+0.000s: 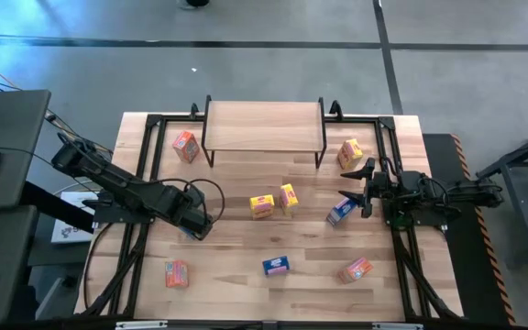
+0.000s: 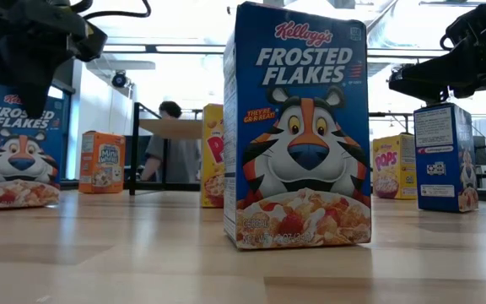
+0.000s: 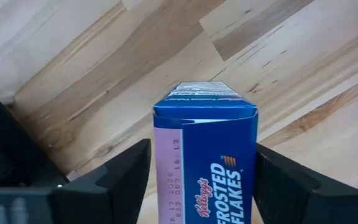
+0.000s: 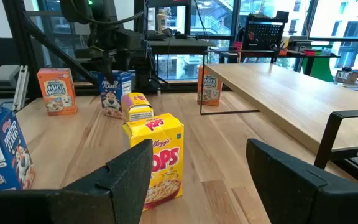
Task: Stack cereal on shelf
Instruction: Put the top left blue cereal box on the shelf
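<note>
Slats lie bare between shelf [image 1: 264,125] and boxes [image 1: 274,202].

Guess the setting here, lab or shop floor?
Probably a robotics lab or office workspace: two arms mounted on a slatted table, desks with monitors behind, big windows, a person in the background.

a person [image 2: 169,139] stands beyond the slatted tabletop [image 1: 246,247]

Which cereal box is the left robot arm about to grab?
Find the shelf at the table's far edge, then follow the left arm to its gripper. Between its fingers stands a blue Frosted Flakes box, the only box framed by fingers on both sides.
</note>
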